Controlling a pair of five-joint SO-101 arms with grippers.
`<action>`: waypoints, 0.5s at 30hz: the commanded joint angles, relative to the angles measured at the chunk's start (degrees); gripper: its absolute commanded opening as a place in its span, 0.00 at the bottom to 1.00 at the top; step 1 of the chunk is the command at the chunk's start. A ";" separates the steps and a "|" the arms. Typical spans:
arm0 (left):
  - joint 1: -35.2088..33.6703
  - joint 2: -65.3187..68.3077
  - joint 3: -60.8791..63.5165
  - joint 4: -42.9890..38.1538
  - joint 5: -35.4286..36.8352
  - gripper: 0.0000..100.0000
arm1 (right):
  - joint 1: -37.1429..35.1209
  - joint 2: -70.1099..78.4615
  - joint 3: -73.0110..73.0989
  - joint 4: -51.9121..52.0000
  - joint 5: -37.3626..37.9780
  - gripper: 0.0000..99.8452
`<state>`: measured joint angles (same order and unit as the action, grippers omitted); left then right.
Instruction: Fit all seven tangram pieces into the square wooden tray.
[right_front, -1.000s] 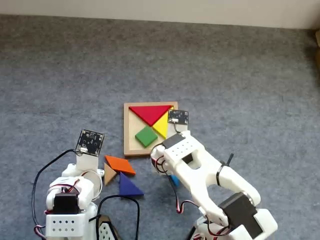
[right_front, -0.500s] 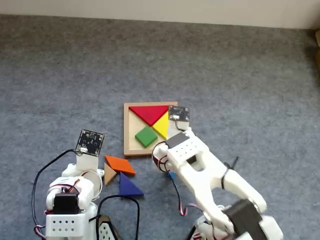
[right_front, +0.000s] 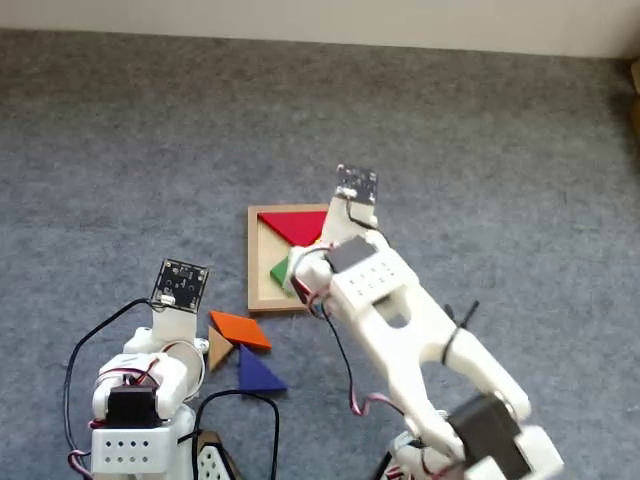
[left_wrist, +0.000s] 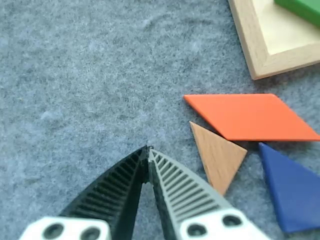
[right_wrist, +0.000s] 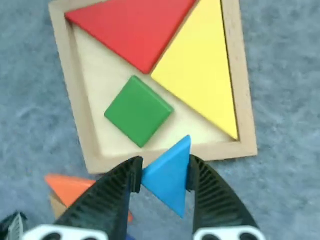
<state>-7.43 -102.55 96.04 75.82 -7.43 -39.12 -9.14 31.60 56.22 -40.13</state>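
Hovering at the near left with the left gripper (left_wrist: 148, 150) pinched together on nothing, left of the tan triangle (left_wrist: 217, 157), orange parallelogram (left_wrist: 250, 117) and dark blue triangle (left_wrist: 292, 192). Clamping the light blue triangle (right_wrist: 167, 182) in the right gripper (right_wrist: 164, 169) above the near rim of the tray (right_wrist: 245, 100). Lying inside, going farther: green square (right_wrist: 138, 111), yellow triangle (right_wrist: 205, 70), red triangle (right_wrist: 130, 25).

Grey carpet (right_front: 500, 130): tray (right_front: 253, 255) (+3 loose pcs (right_front: 240, 330))

No text, label, number or sign can be read on the wooden tray (right_front: 254, 262) or elsewhere
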 joint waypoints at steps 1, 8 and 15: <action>-0.40 -1.36 1.10 0.18 0.18 0.01 | 0.13 5.05 -7.69 -0.40 -4.40 0.07; -0.40 -1.36 1.10 0.18 0.18 0.01 | 0.22 12.26 -13.23 -0.13 -11.25 0.10; -0.40 -1.36 1.10 0.18 0.18 0.01 | 0.04 12.53 -13.85 0.48 -12.57 0.20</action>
<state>-7.43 -102.55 96.04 75.82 -7.43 -39.12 4.66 20.88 56.22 -52.09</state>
